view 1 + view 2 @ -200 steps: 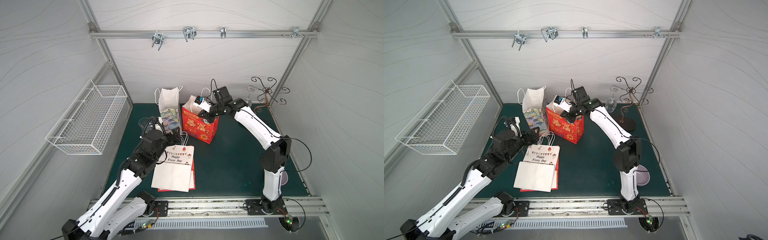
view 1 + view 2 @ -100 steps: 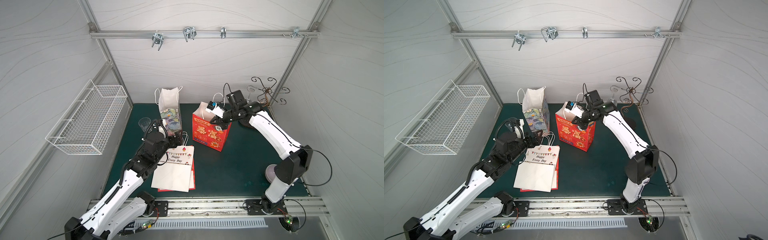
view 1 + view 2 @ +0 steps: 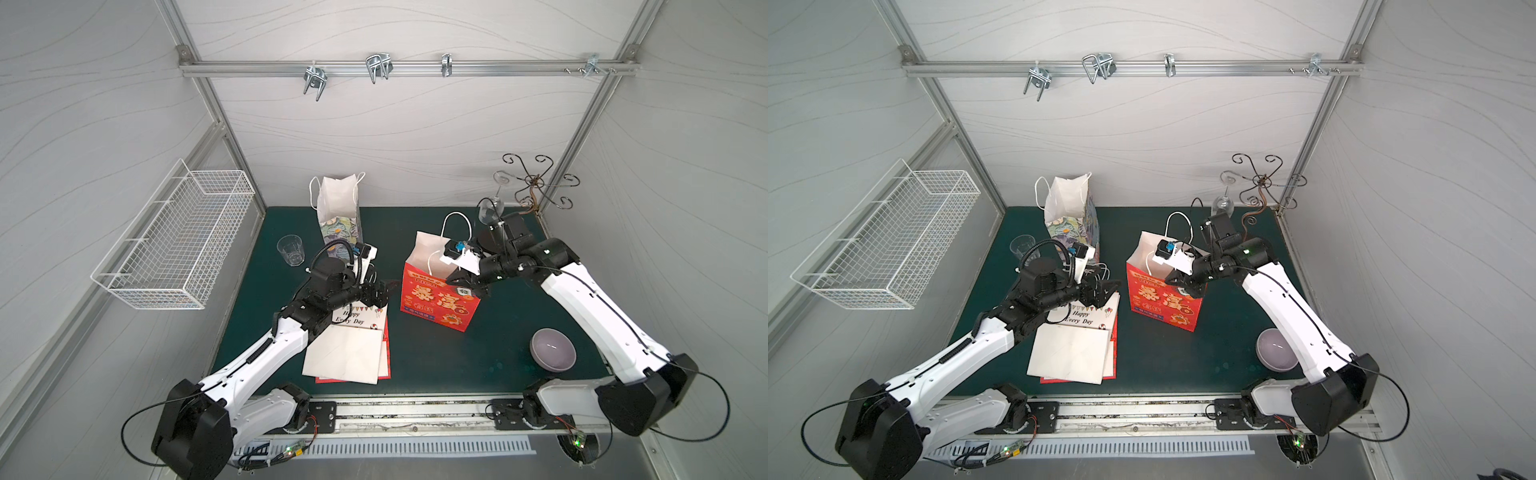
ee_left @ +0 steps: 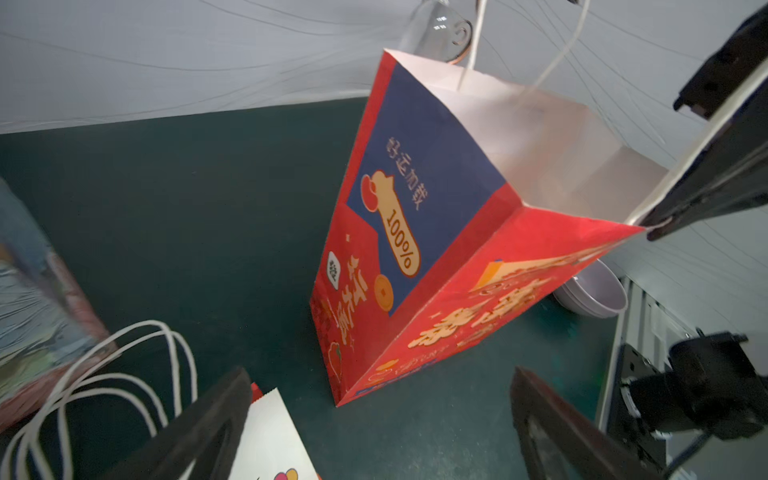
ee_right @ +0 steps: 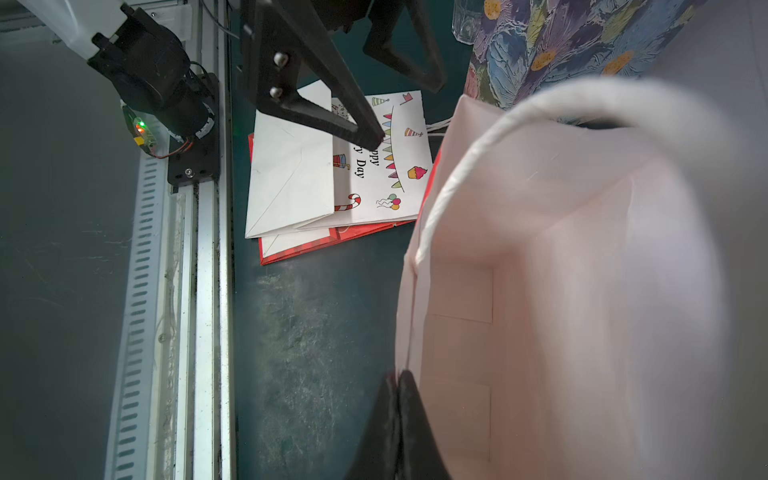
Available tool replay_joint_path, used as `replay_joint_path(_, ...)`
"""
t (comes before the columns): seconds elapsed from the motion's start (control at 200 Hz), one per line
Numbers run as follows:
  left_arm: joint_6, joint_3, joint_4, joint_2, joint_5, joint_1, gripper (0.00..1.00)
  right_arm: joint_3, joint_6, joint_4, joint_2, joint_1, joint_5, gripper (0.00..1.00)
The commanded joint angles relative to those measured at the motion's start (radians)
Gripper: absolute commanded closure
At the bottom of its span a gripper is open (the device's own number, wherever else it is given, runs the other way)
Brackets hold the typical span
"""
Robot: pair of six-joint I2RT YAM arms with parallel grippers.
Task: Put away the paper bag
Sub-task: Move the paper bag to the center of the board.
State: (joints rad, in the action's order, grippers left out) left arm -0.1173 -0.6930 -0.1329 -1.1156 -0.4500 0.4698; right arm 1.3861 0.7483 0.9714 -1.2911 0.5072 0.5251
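A red paper bag (image 3: pixel 436 299) stands upright near the middle of the table (image 3: pixel 457 365), a little toward the back edge. Its long axis runs vertical and its open mouth points up. In both top views the broad printed face (image 3: pixel 1163 301) looks toward the front edge, turned slightly to the left. One white cord handle (image 3: pixel 455 224) rises in a loop from the rear rim.

The right gripper (image 3: pixel 461 282) pinches the bag's front rim at its right corner. Its jaws are narrow, with the paper between them, as the right wrist view shows from above the pale inside of the bag (image 5: pixel 540 291).

The left gripper (image 3: pixel 384 291) hangs just left of the bag with its jaws wide and nothing in them, pointing at the bag's blue side panel (image 4: pixel 415 199).

Below that gripper a white folded bag (image 3: pixel 345 353) lies flat on a red folded bag (image 3: pixel 386 349), close to the front edge.

A flowered bag (image 3: pixel 338 220) stands at the back edge, with a clear tumbler (image 3: pixel 291 249) to its left. A purple bowl (image 3: pixel 552 349) sits near the front right corner. At the back right corner a wine glass (image 3: pixel 490 208), foot uppermost, is at a curled metal stand (image 3: pixel 536 183). A wire basket (image 3: pixel 178 245) hangs on the left wall.
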Motion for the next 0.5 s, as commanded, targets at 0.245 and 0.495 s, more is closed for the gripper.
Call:
replay_joint_path(0.245,0.131,-0.054,-0.199,-0.139,-0.187,-0.004,0.01,-0.060,-0.337,-0.064,0.270,-0.004,-0.201,0.23)
replay_joint_path(0.495,0.118,-0.078,-0.266,-0.211,-0.168,-0.005,0.01,-0.280,-0.762,-0.087,0.497,-0.012,-0.422,0.13)
